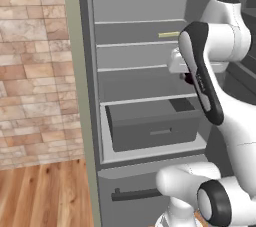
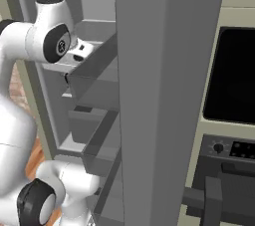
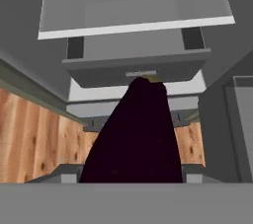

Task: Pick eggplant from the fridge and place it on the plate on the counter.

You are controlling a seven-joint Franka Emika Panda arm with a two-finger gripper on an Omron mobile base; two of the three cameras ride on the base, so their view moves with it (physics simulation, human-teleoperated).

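the brick wall point(image 1: 30, 66) is sitting at nine o'clock of the left base view, with the wood floor point(image 1: 45, 196) running beneath it toward seven. moving rightward, the fridge point(image 1: 145, 36) is standing open so the arm can reach its shelves – thin light shelves are stacking down to a dark grey drawer point(image 1: 155, 126) near six o'clock. a pale yellow stick-like item point(image 1: 169, 34) is lying on an upper shelf at about one o'clock; it is not the target, so it is being left alone. further right, the white arm is crossing the opening at three o'clock, and its bulk is hiding the gripper in that view.

in the hand view the eggplant point(image 3: 136, 139) is filling the middle from six o'clock up to the centre, a near-black mass hanging straight out of the gripper point(image 3: 132, 181) (its finger tips are showing on either side of the fruit). the jaws are looking spread wide around the eggplant, holding it clear of the shelves – probably so it can be drawn out of the fridge. the drawer and floor are showing beyond it, so the camera is pointing downward. the step in hand seems to be the withdrawal; the plate and counter are still to be reached.
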